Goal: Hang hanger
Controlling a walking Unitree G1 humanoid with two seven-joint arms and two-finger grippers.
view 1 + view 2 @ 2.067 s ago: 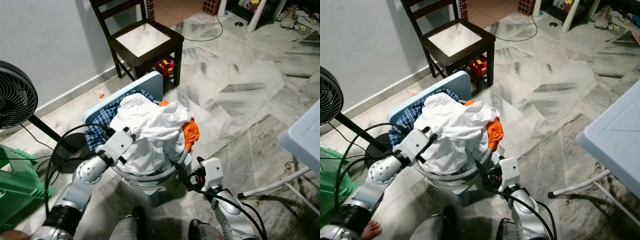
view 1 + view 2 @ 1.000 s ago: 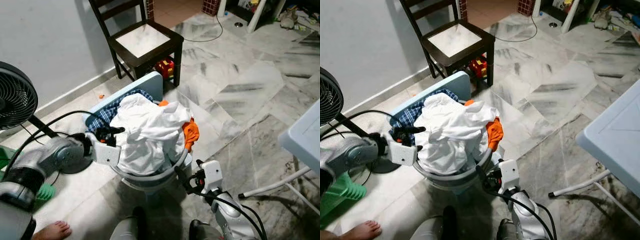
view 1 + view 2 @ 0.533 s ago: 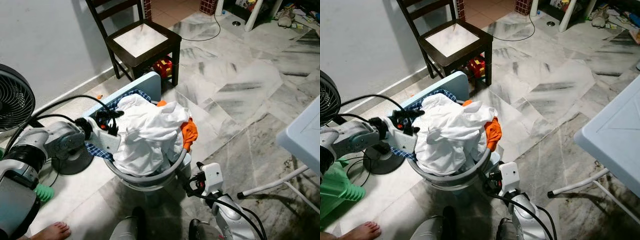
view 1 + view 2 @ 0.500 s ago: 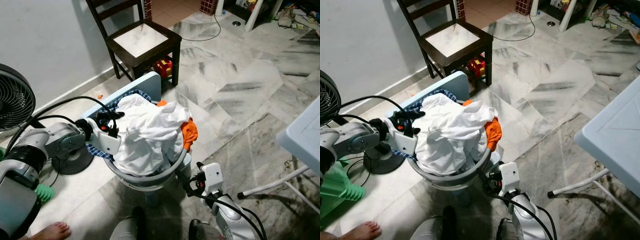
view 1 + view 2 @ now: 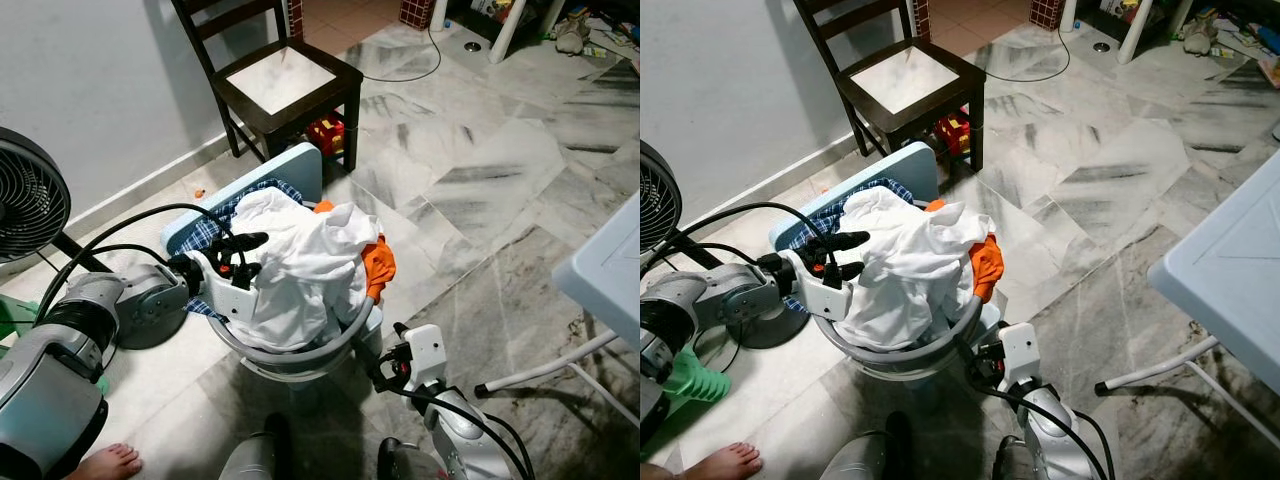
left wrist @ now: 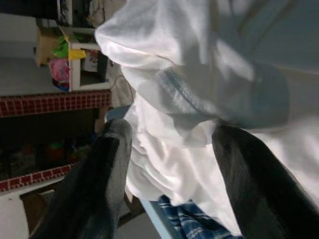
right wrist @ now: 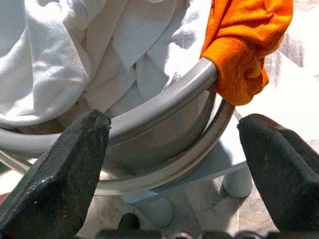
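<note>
White laundry [image 5: 305, 265]: left hand [image 5: 243, 258], fingers spread, has moved in against it; right hand [image 7: 172, 164] stays open.

My head views are evenly daylit and sharp, chair [image 5: 285, 85] casting a soft shadow on the far wall; only the left wrist view shows blurred near fingers [image 7: 55, 174].

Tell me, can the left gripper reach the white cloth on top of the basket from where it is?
Probably yes: the left gripper is open at the white cloth's edge, with cloth between its fingers and nothing in between.
</note>
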